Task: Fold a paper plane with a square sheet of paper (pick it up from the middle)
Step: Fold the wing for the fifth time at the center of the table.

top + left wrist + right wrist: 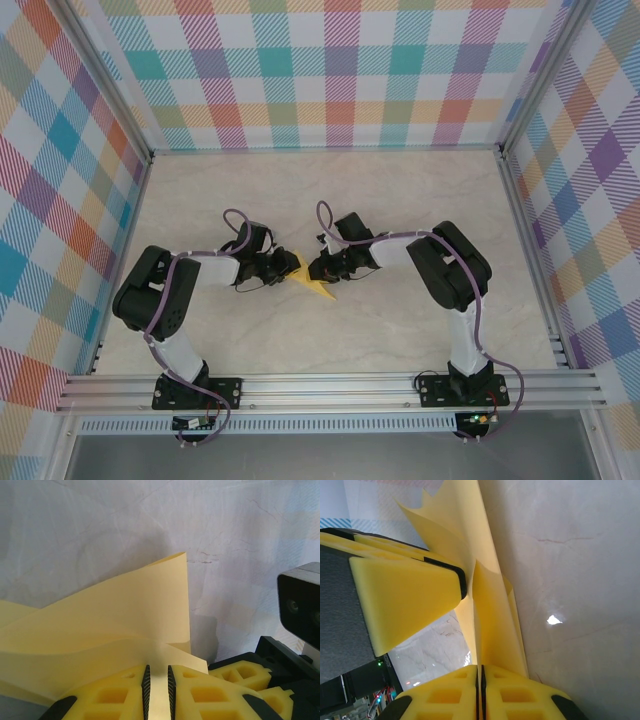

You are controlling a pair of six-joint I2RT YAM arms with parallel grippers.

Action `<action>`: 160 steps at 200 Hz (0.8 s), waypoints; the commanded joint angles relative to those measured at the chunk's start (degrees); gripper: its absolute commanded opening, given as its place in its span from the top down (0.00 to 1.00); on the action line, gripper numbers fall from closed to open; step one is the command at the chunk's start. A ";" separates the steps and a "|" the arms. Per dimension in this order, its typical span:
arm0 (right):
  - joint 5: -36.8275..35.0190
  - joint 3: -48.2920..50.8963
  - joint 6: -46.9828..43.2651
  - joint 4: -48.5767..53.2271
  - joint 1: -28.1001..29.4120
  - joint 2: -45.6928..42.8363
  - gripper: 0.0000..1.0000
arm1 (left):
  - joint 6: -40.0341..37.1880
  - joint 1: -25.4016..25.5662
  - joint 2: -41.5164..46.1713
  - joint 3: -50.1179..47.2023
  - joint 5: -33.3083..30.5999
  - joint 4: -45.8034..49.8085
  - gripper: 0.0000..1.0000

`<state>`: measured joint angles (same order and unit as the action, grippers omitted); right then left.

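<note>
The square sheet of paper (313, 284) is found at the middle of the table (420, 200), between the two arms, already creased into a smaller multi-layer shape with a point toward the near edge. It is pinched from the right side only. The left gripper (157, 675) is part open over a flap, the slim gap between its jaws showing the paper's face. The right gripper (479, 675) is shut tight on a folded edge, jaws practically meeting. The grippers are set nearly tip to tip, presumably so one side is anchored while the other side's flap is bent over; a curled-up flap is seen in the left wrist view. Not yet a plane, so it is judged mid-fold. Whether the lower tip is resting on the table cannot be told. Risk noted: thin paper could be torn or slipped if the right grip is pulled away.
</note>
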<state>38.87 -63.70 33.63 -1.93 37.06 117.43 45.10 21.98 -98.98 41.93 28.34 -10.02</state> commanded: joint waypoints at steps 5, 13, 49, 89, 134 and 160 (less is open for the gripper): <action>0.21 -0.98 -1.60 2.53 0.03 1.57 0.87 | -1.35 0.61 -0.84 0.48 -1.83 2.98 0.80; 0.40 -1.07 -1.57 2.51 -0.03 1.28 0.86 | -1.42 0.61 -0.78 0.48 -2.01 3.14 0.80; 1.29 -1.07 -1.59 3.61 -0.06 -1.07 0.81 | -1.42 0.61 -0.60 0.34 -2.16 3.21 0.80; 1.03 0.18 -2.62 6.71 -0.14 -3.54 0.78 | -1.05 0.61 -0.76 0.25 -1.67 2.55 0.80; 0.85 2.30 -3.26 9.29 -0.32 -7.08 0.77 | -1.05 0.61 -0.07 -0.01 -1.58 2.59 0.80; 0.24 3.28 -3.79 11.01 -0.32 -7.56 0.78 | -0.99 0.65 0.09 -0.12 -1.78 2.79 0.80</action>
<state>39.27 -61.73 31.90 5.98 37.06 111.81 45.12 22.00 -98.98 41.93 27.92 -9.58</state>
